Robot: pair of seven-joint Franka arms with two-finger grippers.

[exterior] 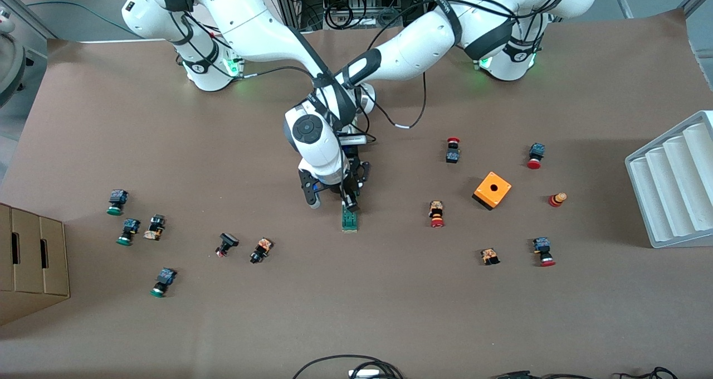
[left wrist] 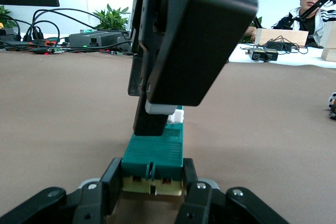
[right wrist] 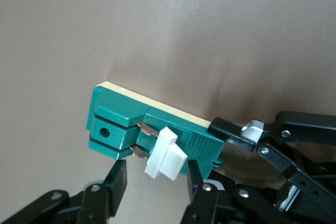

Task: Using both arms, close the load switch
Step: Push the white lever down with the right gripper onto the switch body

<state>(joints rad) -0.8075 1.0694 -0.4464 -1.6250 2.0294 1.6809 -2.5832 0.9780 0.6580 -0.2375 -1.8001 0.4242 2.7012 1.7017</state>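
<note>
The load switch [exterior: 350, 219] lies flat on the brown desk [exterior: 356, 312], with bare room all around it. The left gripper [left wrist: 152, 184] has its fingers [left wrist: 112, 182] pinching one end of it. The right gripper [right wrist: 155, 182] has its fingers [right wrist: 116, 179] spread, one each side of the white piece [right wrist: 165, 154], not touching. In the front view both grippers can be seen.

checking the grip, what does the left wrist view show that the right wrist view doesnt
Left wrist view only: the left gripper shut on the load switch's end, with the right gripper down at its white piece.

Right wrist view only: the white piece between the right gripper's fingers, not touching, with the left gripper on the switch's end.

Both: the switch on the table.
</note>
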